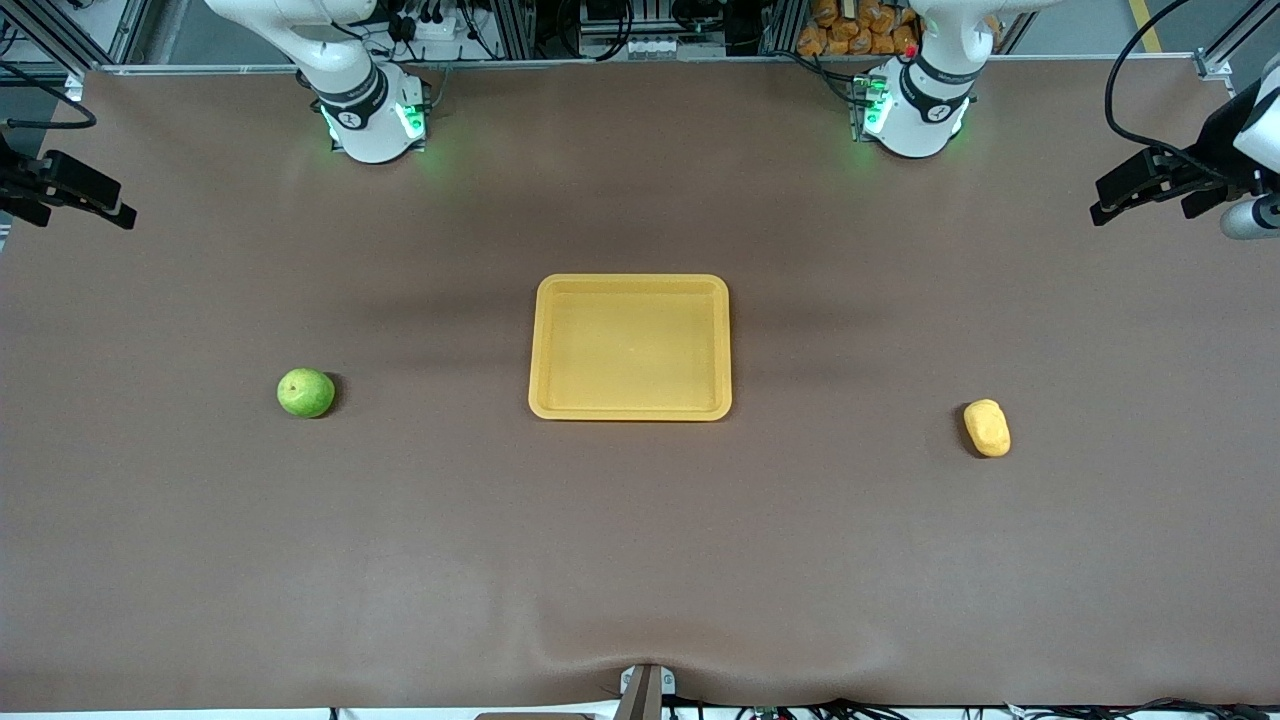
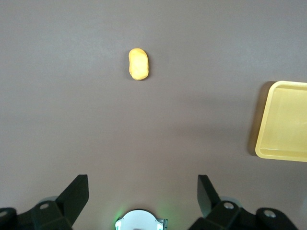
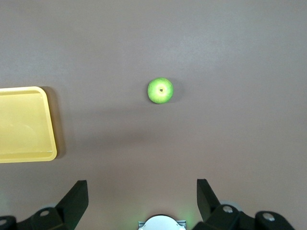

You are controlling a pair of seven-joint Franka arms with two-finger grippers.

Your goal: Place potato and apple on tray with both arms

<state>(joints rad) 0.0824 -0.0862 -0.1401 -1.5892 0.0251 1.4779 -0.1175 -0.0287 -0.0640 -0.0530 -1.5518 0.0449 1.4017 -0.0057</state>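
The yellow-orange tray (image 1: 630, 285) lies empty in the middle of the table. The light-green apple (image 1: 306, 392) sits on the cloth toward the right arm's end, the oblong yellow potato (image 1: 987, 427) toward the left arm's end, both clear of the tray. In the front view the arms' bases (image 1: 372, 115) (image 1: 915, 115) show; both hands are at the sides of that view. My left gripper (image 2: 142, 184) hangs open high over its own base, with the potato (image 2: 139, 63) and the tray's corner (image 2: 268, 143) below. My right gripper (image 3: 142, 188) is open too, over its base, looking at the apple (image 3: 160, 90) and the tray (image 3: 45, 148).
Brown cloth covers the whole table. My black grippers jut in over the table at the right arm's end (image 1: 65, 190) and the left arm's end (image 1: 1150, 185). Racks and cables line the edge by the bases.
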